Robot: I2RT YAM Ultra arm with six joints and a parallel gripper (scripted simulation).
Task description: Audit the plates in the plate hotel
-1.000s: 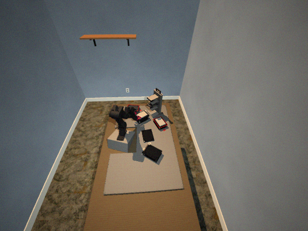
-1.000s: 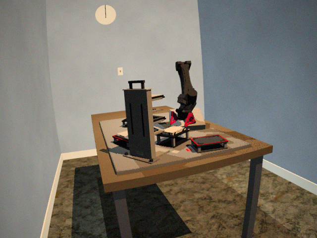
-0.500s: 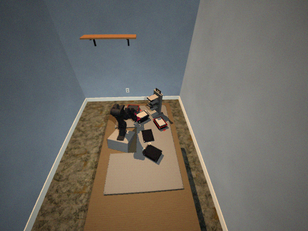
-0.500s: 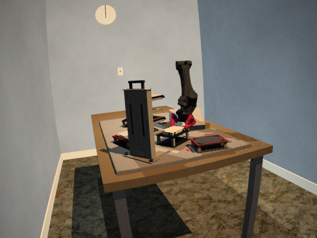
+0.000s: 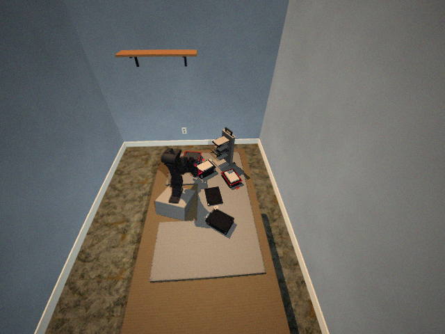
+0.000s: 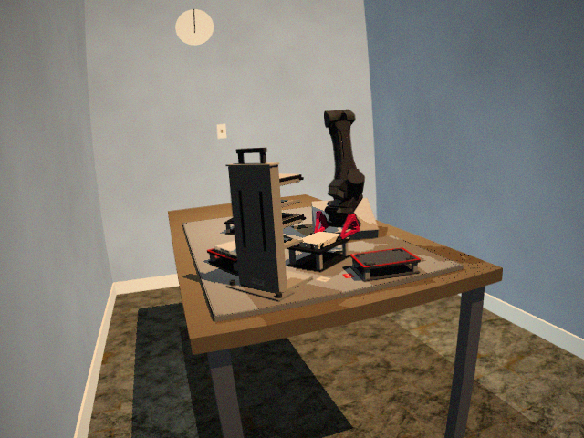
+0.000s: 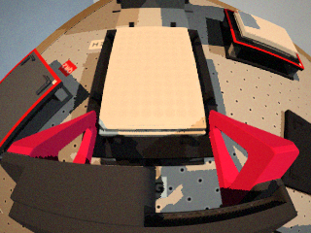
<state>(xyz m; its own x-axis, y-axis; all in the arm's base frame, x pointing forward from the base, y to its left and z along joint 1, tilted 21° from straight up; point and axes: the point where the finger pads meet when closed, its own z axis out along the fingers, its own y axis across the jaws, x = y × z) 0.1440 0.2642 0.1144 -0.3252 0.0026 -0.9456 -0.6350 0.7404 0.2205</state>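
A brown wooden counter (image 6: 329, 320) on dark legs carries a large grey mat (image 5: 201, 259) that covers most of its top. On the mat, at twelve o'clock in the top view, stands a dark plate rack (image 5: 229, 143). Just below it, at one o'clock, sits a red-rimmed stand (image 5: 231, 177) with a pale plate on it, and another red-rimmed stand (image 6: 384, 261) lies near eleven o'clock. Toward the centre lie two black stands (image 5: 213, 195) (image 5: 220, 220), and a grey block (image 5: 172, 208) sits at nine o'clock.
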